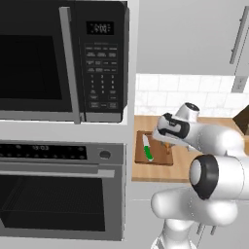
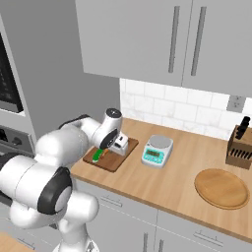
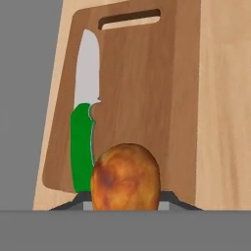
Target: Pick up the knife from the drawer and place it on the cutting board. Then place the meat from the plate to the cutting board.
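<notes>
Meat (image 3: 125, 177) in jaws above cutting board (image 3: 142, 88).

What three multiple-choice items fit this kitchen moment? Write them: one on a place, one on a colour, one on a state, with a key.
1. Where does the knife lie?
A. on the cutting board
B. on the plate
C. on the scale

2. What colour is the knife's handle?
A. black
B. green
C. red

3. What is the gripper doing?
A. standing open over the plate
B. shut on the meat, over the board
C. shut on the knife

Key: 1 A, the hand view shows the knife flat on the dark board; 2 B, the handle is bright green; 3 B, the meat sits between the fingertips.
</notes>
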You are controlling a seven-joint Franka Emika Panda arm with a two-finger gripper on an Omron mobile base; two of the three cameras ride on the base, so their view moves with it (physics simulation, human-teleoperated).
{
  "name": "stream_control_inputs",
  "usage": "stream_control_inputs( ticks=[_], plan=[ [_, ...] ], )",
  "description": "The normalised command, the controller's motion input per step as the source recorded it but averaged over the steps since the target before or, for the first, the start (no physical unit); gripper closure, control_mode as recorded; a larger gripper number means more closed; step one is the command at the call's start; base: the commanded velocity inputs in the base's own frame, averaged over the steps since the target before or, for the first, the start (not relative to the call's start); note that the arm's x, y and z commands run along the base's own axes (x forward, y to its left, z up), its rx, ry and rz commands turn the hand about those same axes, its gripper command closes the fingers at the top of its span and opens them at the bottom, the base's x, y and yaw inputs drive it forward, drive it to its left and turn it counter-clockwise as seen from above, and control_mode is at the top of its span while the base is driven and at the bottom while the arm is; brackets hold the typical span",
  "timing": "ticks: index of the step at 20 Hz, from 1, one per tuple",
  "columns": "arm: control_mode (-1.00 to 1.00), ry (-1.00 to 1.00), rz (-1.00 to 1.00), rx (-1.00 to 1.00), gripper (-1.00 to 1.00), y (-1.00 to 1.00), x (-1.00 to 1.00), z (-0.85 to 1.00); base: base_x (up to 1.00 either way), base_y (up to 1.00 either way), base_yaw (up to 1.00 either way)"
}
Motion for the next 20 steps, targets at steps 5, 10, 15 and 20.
stream_control_inputs(
  ticks=[5, 10, 15, 20],
  plan=[
    [-1.0, 0.01, 0.0, 0.0, 1.0, 0.0, 0.35, -0.38, 0.0, 0.0, 0.0],
    [-1.0, 0.04, 0.0, 0.0, 1.0, 0.0, 0.45, -0.29, 0.0, 0.0, 0.0],
    [-1.0, 0.05, 0.0, 0.0, 1.0, 0.0, 0.41, -0.22, 0.0, 0.0, 0.0],
    [-1.0, 0.05, 0.0, 0.0, 1.0, -0.02, 0.37, -0.26, 0.0, 0.0, 0.0]
  ],
)
